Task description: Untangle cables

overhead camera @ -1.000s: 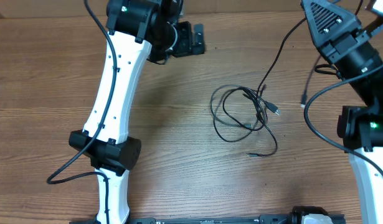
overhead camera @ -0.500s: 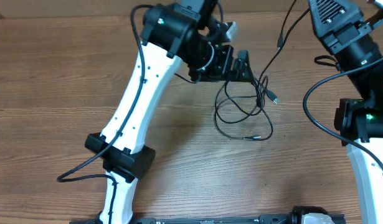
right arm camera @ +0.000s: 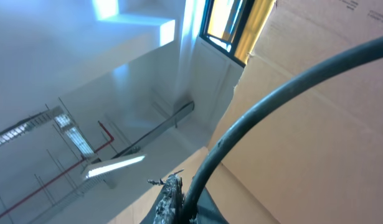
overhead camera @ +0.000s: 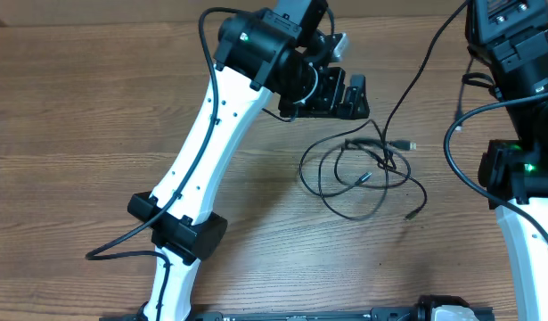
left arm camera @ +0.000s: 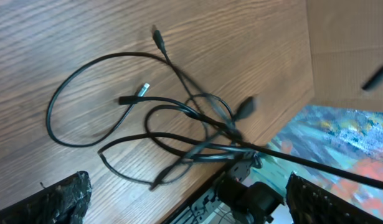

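While your left claw (overhead camera: 349, 94) hangs wide open, the cables (overhead camera: 367, 169) lie knotted on the desk (overhead camera: 77, 134) just ahead of it. Your right claw (right arm camera: 179, 205) is clamped on one strand rising from the knot, so the left is nearer.

tangled cables (overhead camera: 367, 174) on wooden table (overhead camera: 77, 134), left gripper (overhead camera: 345, 96) near, jaws apart

No text, label, brand or number can be read in any view. Small dark print stands at the top right corner of the cardboard (right arm camera: 316, 112) in the right wrist view, too blurred to make out.
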`<state>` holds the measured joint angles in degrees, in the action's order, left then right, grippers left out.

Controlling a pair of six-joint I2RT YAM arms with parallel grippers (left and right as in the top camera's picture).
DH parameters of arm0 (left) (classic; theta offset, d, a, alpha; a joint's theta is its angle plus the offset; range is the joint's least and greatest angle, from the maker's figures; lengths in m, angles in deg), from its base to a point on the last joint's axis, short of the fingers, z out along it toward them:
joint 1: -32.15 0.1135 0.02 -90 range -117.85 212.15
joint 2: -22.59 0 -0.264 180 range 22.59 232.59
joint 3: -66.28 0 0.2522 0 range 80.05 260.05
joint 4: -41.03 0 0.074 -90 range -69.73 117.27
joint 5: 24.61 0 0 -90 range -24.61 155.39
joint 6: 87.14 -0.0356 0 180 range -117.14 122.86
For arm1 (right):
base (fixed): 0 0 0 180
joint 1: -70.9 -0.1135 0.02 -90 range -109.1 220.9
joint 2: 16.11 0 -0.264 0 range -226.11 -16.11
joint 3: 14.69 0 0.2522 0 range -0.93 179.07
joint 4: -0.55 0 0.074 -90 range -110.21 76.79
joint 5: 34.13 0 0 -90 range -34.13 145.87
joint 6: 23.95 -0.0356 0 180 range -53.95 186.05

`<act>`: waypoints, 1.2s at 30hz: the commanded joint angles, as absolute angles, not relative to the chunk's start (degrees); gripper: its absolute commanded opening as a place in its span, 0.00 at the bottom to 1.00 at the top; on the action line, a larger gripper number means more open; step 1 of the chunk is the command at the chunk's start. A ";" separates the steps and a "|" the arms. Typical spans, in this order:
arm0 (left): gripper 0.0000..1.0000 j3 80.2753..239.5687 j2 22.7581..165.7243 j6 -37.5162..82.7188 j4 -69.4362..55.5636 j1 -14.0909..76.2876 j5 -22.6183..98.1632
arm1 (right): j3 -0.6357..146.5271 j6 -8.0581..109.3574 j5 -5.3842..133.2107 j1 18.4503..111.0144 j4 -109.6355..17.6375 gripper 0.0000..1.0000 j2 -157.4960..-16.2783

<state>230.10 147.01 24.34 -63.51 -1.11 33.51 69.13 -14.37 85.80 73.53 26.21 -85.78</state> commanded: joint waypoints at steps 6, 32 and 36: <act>1.00 231.18 154.82 21.87 -66.49 -9.19 33.53 | 71.16 -15.97 84.19 74.32 26.80 0.04 -85.37; 1.00 230.45 165.00 26.92 -57.37 -9.52 35.70 | 71.16 -15.97 85.06 75.48 26.10 0.04 -86.11; 1.00 230.45 165.00 26.87 -56.82 -9.70 26.04 | 71.16 -16.01 85.72 75.48 25.90 0.04 -87.07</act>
<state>230.30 164.15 26.55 -56.93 -9.39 35.85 69.15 -15.42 85.34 75.10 25.72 -86.20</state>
